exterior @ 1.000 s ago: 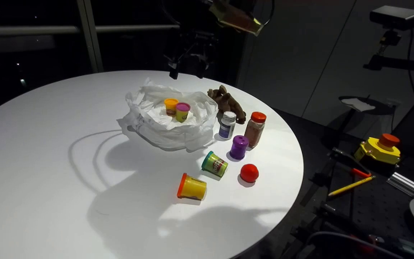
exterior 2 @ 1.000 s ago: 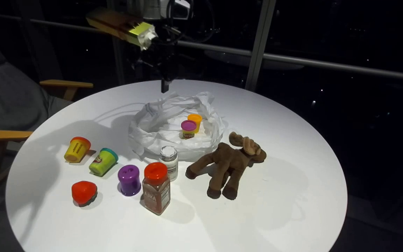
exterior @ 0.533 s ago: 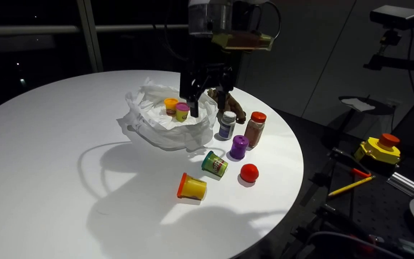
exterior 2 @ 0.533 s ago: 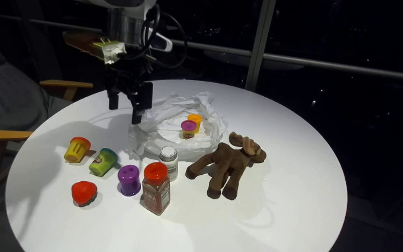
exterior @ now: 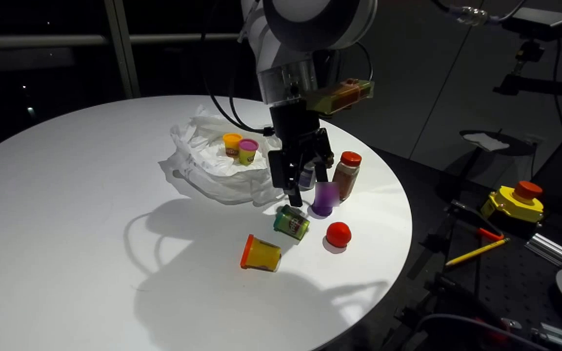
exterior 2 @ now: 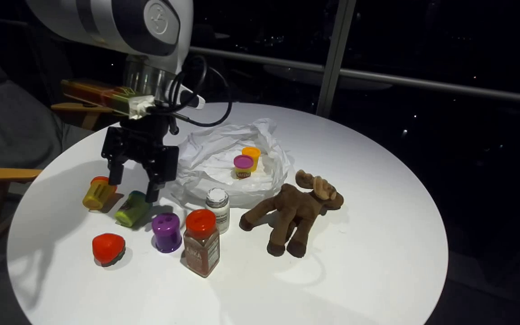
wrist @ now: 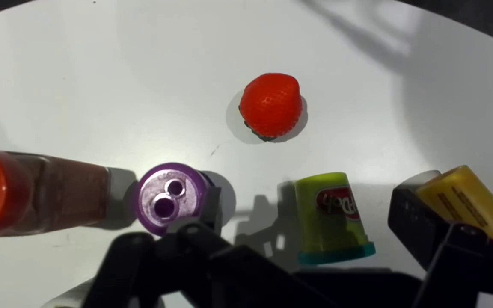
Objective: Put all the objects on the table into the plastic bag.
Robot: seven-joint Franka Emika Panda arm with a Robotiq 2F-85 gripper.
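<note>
My gripper [wrist: 306, 211] is open above the table [exterior 2: 355, 275], and in the wrist view the green-yellow can [wrist: 330, 205], lying on its side with a teal lid, shows between its fingers. Beside it lie the yellow cup [exterior 2: 99, 195] with an orange lid and the red piece [wrist: 271, 105]. The purple cup [exterior 2: 167, 232], red-capped brown bottle [exterior 2: 202, 246] and a white bottle [exterior 2: 219, 212] stand upright. The brown toy animal [exterior 2: 294, 210] is flopped near the plastic bag [exterior: 212, 181]. Inside the spread-open bag sit an orange cup [exterior: 232, 144] and a purple-lidded yellow cup [exterior: 247, 154].
The purple cup and the yellow cup flank the open fingers closely in the wrist view. Off the table are a yellow and red device [exterior: 512, 205], a pencil [exterior: 476, 252] and a chair [exterior 2: 11, 122].
My gripper has come down from above the bag's far side, over toward the green-yellow can, staying open. The objects and the bag have not moved.
</note>
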